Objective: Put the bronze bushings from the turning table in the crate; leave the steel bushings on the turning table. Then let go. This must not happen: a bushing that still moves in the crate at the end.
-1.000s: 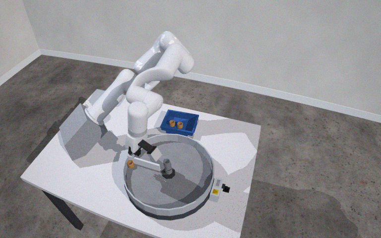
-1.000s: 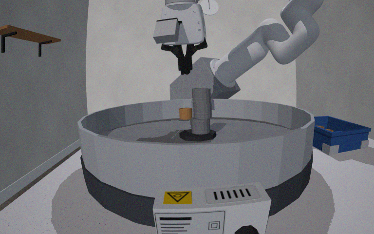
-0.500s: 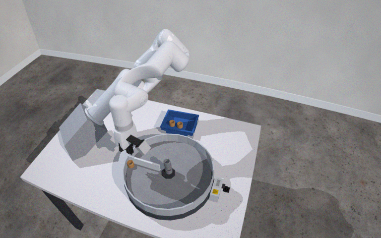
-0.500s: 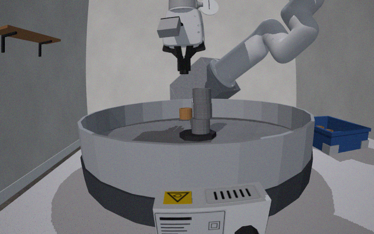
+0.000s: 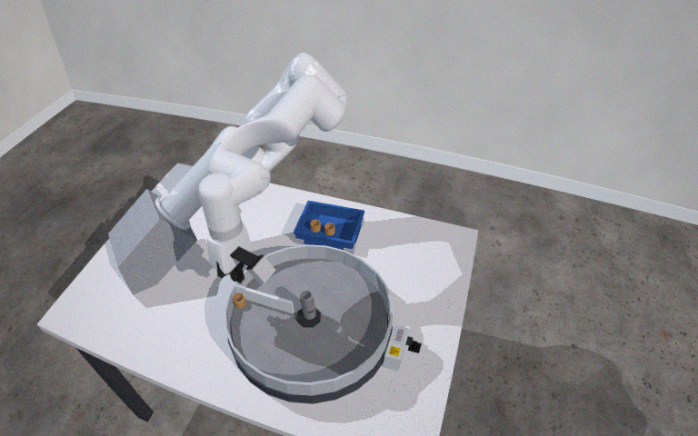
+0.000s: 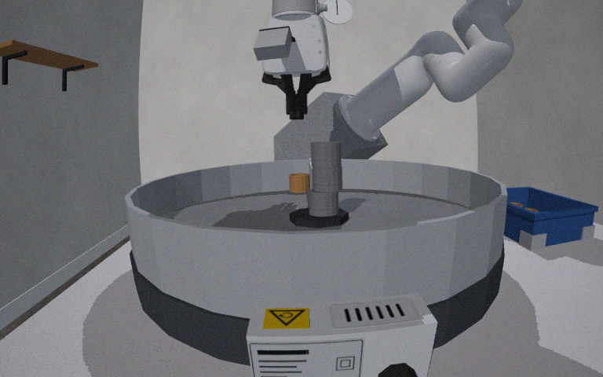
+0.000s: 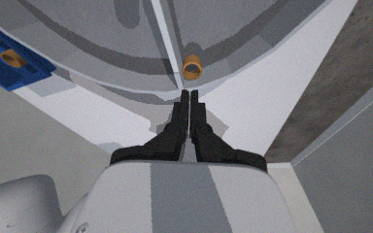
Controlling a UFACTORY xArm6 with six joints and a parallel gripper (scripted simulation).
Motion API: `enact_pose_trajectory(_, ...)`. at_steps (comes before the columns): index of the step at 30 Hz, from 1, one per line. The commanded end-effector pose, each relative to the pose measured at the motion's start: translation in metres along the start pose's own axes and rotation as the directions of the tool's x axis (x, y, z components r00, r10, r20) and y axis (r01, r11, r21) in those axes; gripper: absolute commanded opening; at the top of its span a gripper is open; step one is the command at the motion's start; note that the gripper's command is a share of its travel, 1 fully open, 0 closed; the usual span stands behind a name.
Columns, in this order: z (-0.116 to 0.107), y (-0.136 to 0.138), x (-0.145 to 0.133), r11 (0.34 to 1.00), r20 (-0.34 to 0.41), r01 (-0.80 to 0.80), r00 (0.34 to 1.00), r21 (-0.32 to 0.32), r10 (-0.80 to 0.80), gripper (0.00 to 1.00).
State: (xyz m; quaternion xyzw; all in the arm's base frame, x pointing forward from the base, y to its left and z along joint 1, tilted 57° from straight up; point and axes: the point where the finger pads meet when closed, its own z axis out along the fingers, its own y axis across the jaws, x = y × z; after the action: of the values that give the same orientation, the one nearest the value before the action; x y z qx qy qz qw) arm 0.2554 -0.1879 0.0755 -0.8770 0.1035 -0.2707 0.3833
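Top view: claw (image 5: 230, 276) (image 6: 296, 116) (image 7: 189, 100) closed on nothing, above left rim of turning table (image 5: 308, 386) (image 6: 311, 261) (image 7: 117, 88). One bronze bushing (image 5: 239, 302) (image 6: 299, 182) (image 7: 192, 67) on turning table, inside wall, beside pale divider bar (image 5: 264, 300) (image 7: 166, 44). Two bronze bushings (image 5: 322, 227) in blue crate (image 5: 329, 243) (image 6: 551, 226) (image 7: 29, 73) on tabletop (image 5: 169, 354). Grey steel bushings (image 5: 307, 302) (image 6: 325, 177) stacked at turning table's centre.
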Motion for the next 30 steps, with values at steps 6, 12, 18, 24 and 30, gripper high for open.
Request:
enact_pose_trajectory(6, -0.001, 0.001, 0.001, 1.0, -0.001, 0.001, 1.0, -0.002, -0.001, 0.0)
enact_pose_trajectory(12, -0.001, 0.001, 0.001, 1.0, -0.001, 0.001, 1.0, -0.002, -0.001, 0.0)
enact_pose_trajectory(18, 0.0, 0.001, 0.001, 1.0, -0.002, 0.002, 1.0, 0.002, -0.002, 0.0)
enact_pose_trajectory(24, 0.017, 0.0, 0.001, 1.0, -0.002, 0.003, 1.0, 0.013, -0.003, 0.0)
enact_pose_trajectory(30, 0.023, 0.0, 0.001, 1.0, -0.002, 0.003, 1.0, 0.013, -0.003, 0.0)
